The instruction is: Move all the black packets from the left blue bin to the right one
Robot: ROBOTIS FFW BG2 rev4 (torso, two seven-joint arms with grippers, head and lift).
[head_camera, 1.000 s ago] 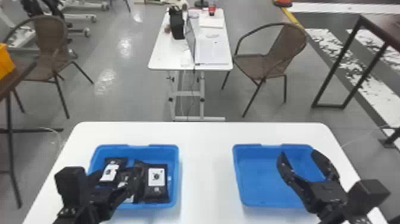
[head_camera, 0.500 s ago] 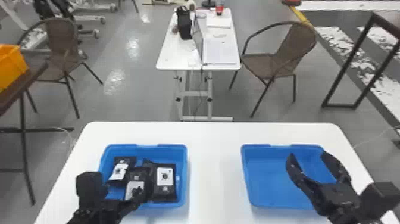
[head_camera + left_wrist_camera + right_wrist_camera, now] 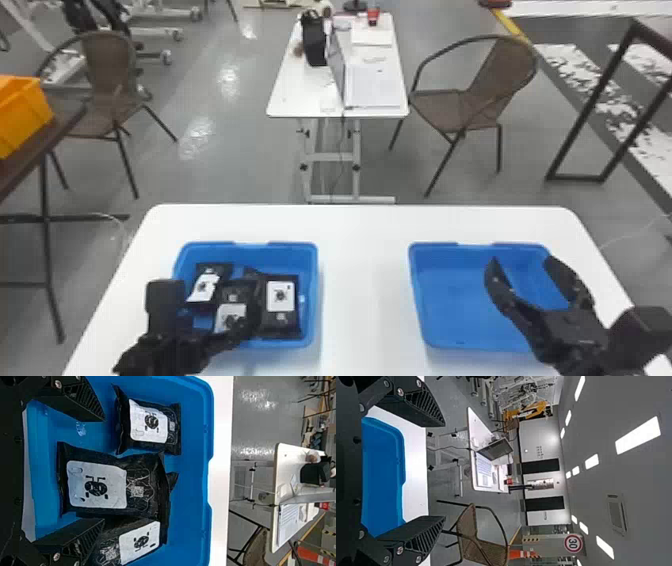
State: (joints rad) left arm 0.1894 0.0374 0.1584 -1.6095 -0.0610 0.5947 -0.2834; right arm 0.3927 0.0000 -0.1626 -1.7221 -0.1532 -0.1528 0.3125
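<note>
Brown chairs are standing beyond the far edge of the white desk. The left blue bin is sitting toward the desk's far left corner, and three black packets are lying flat inside it. Their long axes are running roughly toward the desk's far edge. The left packet and middle packet are pointing their white labels nearward; the right packet is pointing its label farward, partly under the middle one. The left pincer is spreading wide around the middle packet's near part. The right pincer is gaping wide above the right blue bin. Since the earlier frames, the left pincer's arm is shifting slightly rightward, while the packets are keeping their places.
</note>
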